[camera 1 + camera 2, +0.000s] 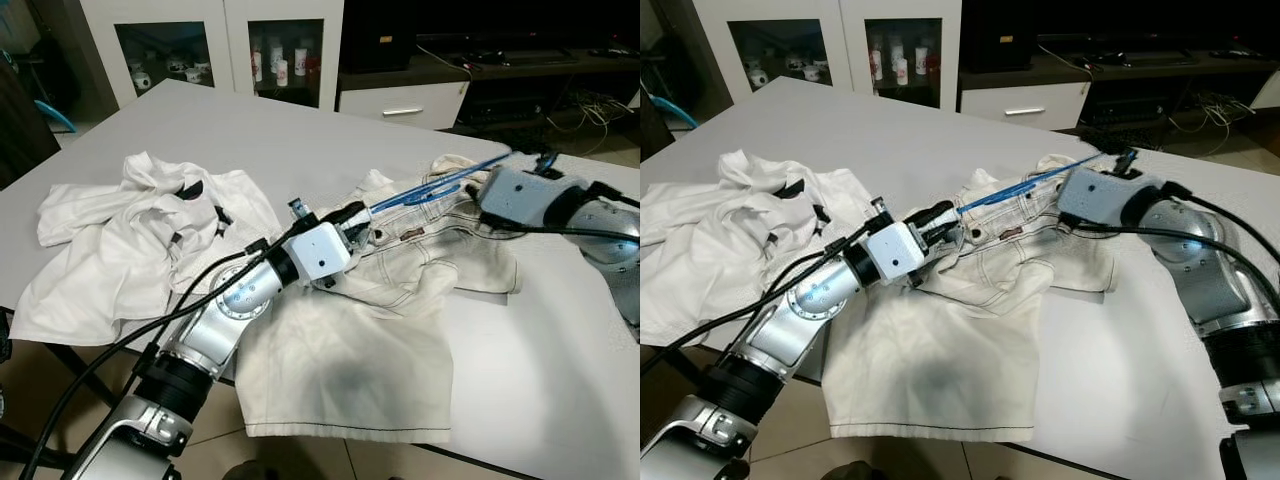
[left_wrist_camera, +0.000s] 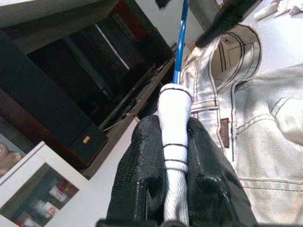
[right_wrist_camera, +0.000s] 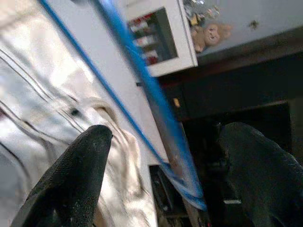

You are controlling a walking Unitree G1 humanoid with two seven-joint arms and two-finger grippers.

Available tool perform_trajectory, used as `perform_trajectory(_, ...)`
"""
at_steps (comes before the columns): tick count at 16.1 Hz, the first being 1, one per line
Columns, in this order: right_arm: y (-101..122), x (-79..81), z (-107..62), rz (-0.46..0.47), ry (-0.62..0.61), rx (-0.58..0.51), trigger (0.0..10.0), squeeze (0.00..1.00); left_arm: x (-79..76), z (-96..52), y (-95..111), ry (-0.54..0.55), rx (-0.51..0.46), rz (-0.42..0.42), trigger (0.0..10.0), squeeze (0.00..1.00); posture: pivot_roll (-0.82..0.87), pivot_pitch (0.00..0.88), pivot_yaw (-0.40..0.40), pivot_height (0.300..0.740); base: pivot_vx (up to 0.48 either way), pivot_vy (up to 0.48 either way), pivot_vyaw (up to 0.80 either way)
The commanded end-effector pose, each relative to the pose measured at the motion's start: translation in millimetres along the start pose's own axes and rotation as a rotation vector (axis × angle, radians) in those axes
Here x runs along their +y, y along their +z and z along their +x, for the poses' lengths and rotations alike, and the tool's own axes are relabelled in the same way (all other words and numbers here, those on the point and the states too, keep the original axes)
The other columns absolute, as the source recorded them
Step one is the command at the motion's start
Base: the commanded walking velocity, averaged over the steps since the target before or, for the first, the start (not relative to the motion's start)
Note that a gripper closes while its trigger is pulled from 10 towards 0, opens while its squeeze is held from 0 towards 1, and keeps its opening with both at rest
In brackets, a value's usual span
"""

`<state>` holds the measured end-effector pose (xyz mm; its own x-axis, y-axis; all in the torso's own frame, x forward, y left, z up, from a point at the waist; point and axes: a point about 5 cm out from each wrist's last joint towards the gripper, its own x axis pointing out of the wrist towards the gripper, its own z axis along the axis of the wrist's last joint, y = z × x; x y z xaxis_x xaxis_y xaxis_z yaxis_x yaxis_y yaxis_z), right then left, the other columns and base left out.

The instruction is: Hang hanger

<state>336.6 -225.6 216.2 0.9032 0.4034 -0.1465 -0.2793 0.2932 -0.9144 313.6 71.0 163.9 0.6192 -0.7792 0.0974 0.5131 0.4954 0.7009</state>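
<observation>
Two gripper (image 2: 176,156) fingers (image 2: 142,165) around hanger (image 2: 180,52) clip

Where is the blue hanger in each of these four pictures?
Left eye view: blue hanger right of centre, between both grippers.
Right eye view: hanger centre, over the shorts.
Left wrist view: top centre, above the white piece in the fingers.
Right wrist view: crosses the middle.
Shared landmark: pale denim shorts.
</observation>
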Motion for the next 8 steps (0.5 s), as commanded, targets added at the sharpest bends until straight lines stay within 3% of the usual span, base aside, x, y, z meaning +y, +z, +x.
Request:
perform_trajectory(1,7,2.5,2.4,-0.001,0.020,-0.034,10.0,0.00,3.2,6.0,7,0.001,-0.033,0.032,10.0,0.00,0.05,0.000,-0.038,0.723,0.000,0.000,0.00)
perform_trajectory(8,13,8.3,19.4,-0.011,0.003,-0.040,10.0,0.00,0.8,7.3,13,-0.008,-0.058,0.043,10.0,0.00,0.06,0.000,-0.048,0.723,0.000,0.000,0.00)
